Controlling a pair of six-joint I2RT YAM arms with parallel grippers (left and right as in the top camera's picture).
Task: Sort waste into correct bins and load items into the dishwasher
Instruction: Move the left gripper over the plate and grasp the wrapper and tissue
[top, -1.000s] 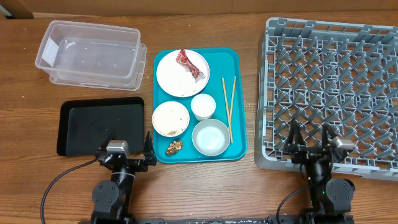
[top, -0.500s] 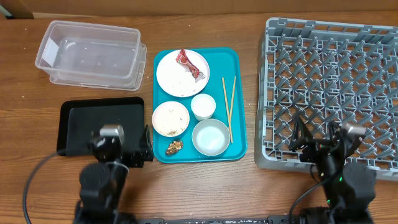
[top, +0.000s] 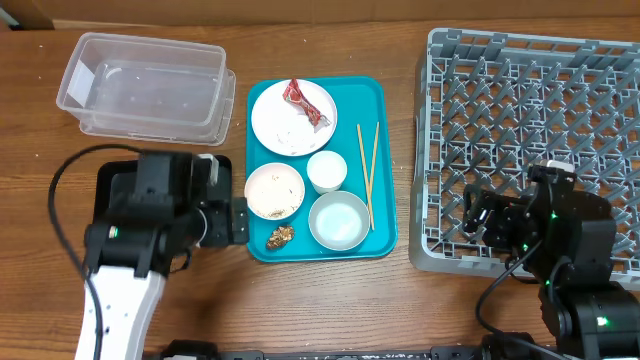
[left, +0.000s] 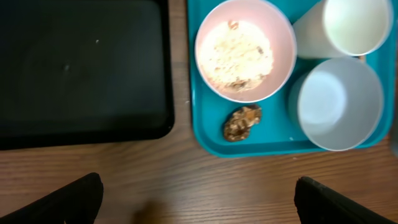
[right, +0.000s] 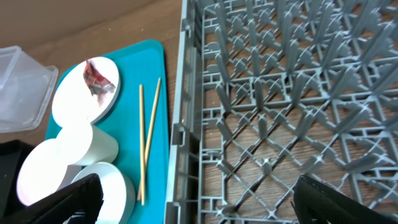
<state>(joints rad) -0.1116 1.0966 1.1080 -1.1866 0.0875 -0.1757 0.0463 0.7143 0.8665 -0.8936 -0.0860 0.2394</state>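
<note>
On the table (top: 330, 300), a brown wood-grain top with long board seams that is filling the overhead view to every edge but the top, the following are lying:

- Clear tub (top: 145, 85): sitting at the far left, nothing showing inside.
- Black tray (left: 81, 62): resting near the left edge, just beside the teal tray (top: 385, 110), and partly covered from above by the left arm.
- Teal tray: occupying the centre and carrying all the tableware.
- Plate (top: 293, 118): lying at the far end of the teal tray, with the red wrapper (top: 305, 103) sitting on it.
- Cup (top: 327, 171): standing upright in the middle of the tray.
- Bowl (left: 244, 50): sitting left of the cup and holding rice grains (left: 235, 57).
- Pale bowl (top: 339, 220): sitting at the near right of the tray.
- Brown scrap (left: 241, 122): lying on the tray floor just in front of the rice bowl.
- Chopsticks (top: 370, 175): lying side by side along the tray's right edge.
- Dish rack (top: 540, 120): standing at the right, apart from the tray, its pegs bare.
- Left gripper (left: 199, 202): hovering over the black tray by the teal tray's left edge, fingers spread wide, holding nothing.
- Right gripper (right: 199, 205): hanging over the rack's near left corner, fingers likewise apart.
- Black cable (top: 60, 200): looping out from the left arm.
</note>
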